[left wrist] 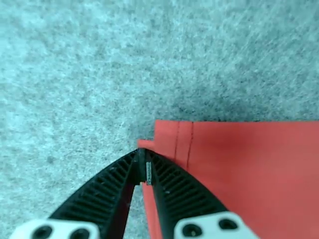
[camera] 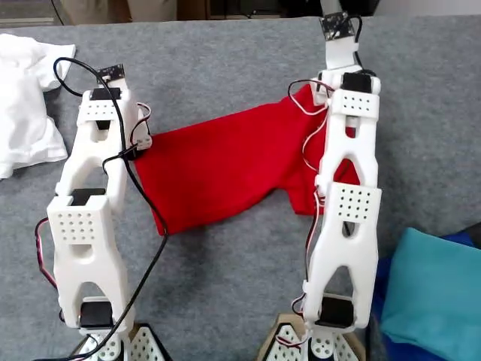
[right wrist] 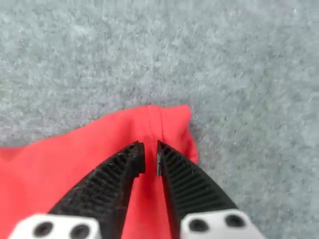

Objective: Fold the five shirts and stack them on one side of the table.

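A red shirt [camera: 225,165] lies spread on the grey table [camera: 225,53] between my two arms. Its upper edge runs taut from the left arm [camera: 98,150] to the right arm [camera: 349,150]. In the left wrist view, my left gripper [left wrist: 143,162] is shut on the hemmed corner of the red shirt [left wrist: 249,174]. In the right wrist view, my right gripper [right wrist: 150,158] is closing on the red shirt [right wrist: 75,164] at a puckered corner by a seam, with cloth showing in the narrow gap between its black fingers [right wrist: 179,174].
A heap of white cloth [camera: 22,98] sits at the far left edge. A teal shirt [camera: 436,293] lies on a dark blue one [camera: 385,278] at the near right corner. Bare grey table lies beyond the red shirt.
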Motion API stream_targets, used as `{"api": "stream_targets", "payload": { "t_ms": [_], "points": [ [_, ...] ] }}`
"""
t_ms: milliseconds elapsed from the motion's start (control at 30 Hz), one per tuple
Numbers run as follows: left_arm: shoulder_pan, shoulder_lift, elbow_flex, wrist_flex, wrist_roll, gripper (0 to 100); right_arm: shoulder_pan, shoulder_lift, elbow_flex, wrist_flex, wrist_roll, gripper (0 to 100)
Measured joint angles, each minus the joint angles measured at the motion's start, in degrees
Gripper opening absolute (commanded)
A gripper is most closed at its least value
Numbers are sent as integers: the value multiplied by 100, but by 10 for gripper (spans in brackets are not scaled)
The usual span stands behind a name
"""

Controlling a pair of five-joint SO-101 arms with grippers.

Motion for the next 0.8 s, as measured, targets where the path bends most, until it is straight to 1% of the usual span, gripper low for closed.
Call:
{"api": "stream_targets", "payload": {
  "t_ms": [133, 233, 733, 800],
  "points": [
    [0, 0, 0, 0, 0, 20, 0, 35, -9, 281, 0, 58],
    [0, 0, 0, 0, 0, 20, 0, 97, -158, 396, 0, 2],
    [-44, 0, 0, 0, 9, 20, 0, 114, -466, 431, 0, 6],
    [-44, 0, 0, 0, 9, 20, 0, 114, -466, 589, 0, 26]
  ]
}}
